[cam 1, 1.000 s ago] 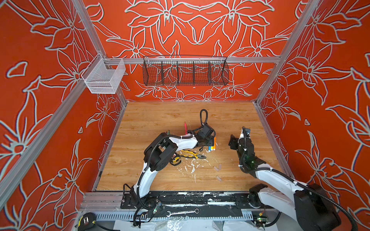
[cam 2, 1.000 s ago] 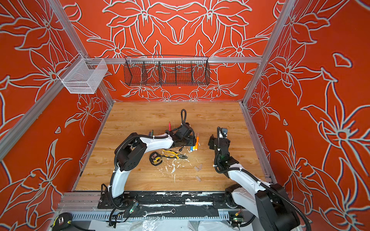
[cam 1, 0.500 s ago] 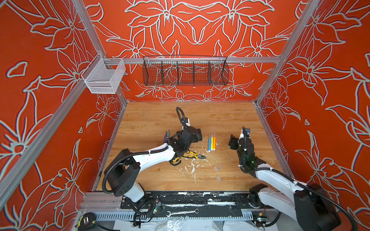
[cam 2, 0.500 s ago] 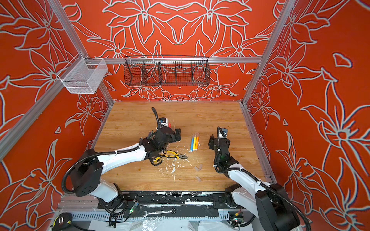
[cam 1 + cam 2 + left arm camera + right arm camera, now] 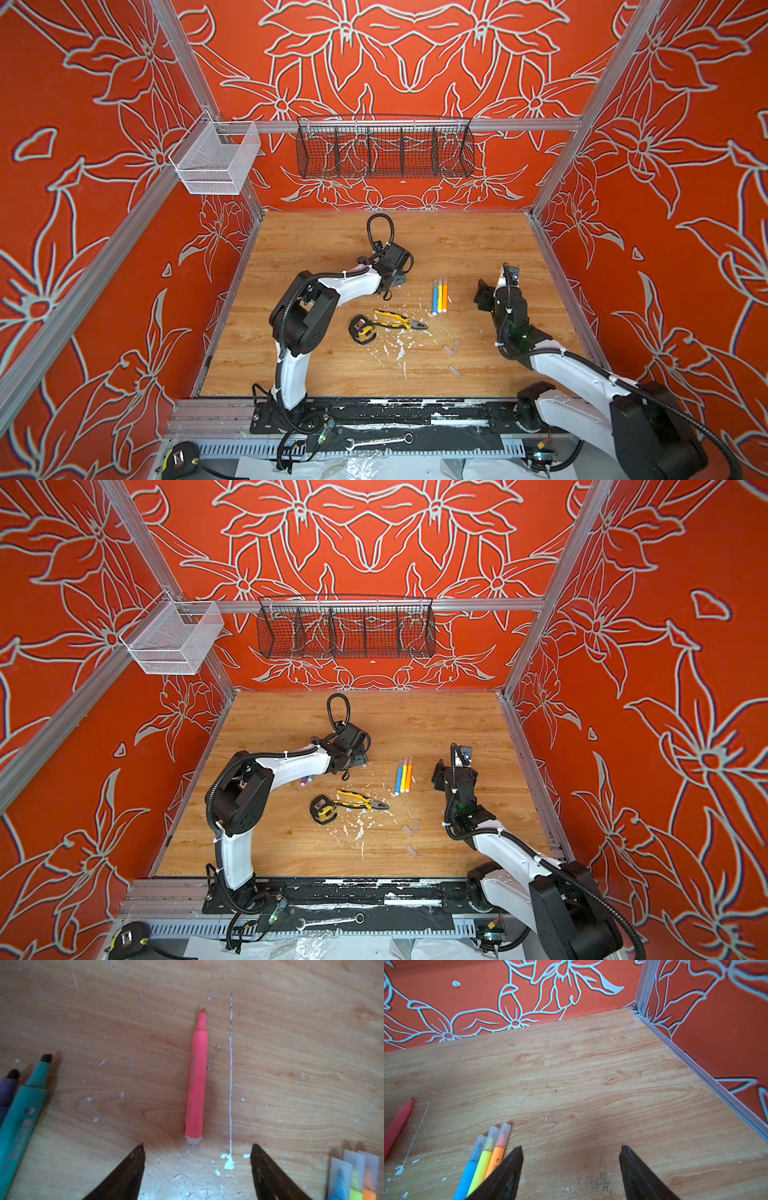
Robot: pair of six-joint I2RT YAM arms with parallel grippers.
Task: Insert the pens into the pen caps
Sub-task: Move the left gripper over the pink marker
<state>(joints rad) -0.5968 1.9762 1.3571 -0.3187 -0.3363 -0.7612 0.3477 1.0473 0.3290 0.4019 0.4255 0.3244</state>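
While both pincers hang over the wooden table point(image 5: 591, 1084), the left gripper point(image 5: 197, 1147) has its jaws spread wide and empty, just short of the butt end of the uncapped pink pen point(image 5: 197, 1084), which lies flat and touches neither finger. The green pen point(image 5: 22, 1109) and purple pen point(image 5: 7, 1088) lie side by side, also uncapped, well off to one side. The right gripper point(image 5: 571, 1148) is likewise wide open, holding nothing, beside the blue pen point(image 5: 467, 1178), yellow pen point(image 5: 481, 1165) and orange pen point(image 5: 495, 1159), which touch in a row, each wearing a clear cap. In a top view, loose pen caps point(image 5: 452, 348) lie near the pliers point(image 5: 397, 321) and tape measure point(image 5: 360, 329)
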